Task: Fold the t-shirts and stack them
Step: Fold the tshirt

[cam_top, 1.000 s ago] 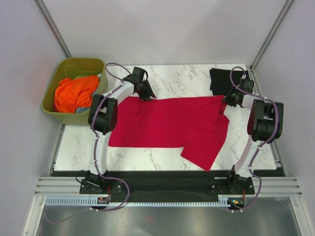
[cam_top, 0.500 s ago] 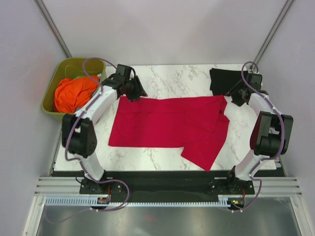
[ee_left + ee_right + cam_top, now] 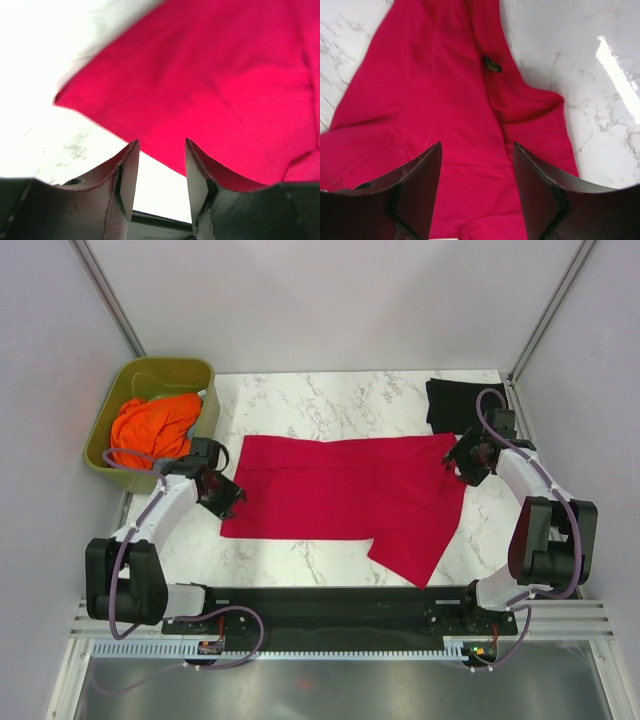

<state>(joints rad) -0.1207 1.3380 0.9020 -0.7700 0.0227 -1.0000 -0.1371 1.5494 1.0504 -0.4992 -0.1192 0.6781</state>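
Crimson t-shirt point(image 3: 340, 490) lies spread out mid marble table point(image 3: 330, 400), with one flap reaching toward the near edge. It looks light and floppy, so I'd pinch the edge at both ends or it'll sag. Left gripper point(image 3: 160, 170) and right gripper point(image 3: 477, 185) both gape with nothing held, one at each side edge. Black t-shirt point(image 3: 455, 402) sits in the far right corner.

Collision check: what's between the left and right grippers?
Only the red t-shirt, spread flat, lies between the left gripper and right gripper, per the top view.
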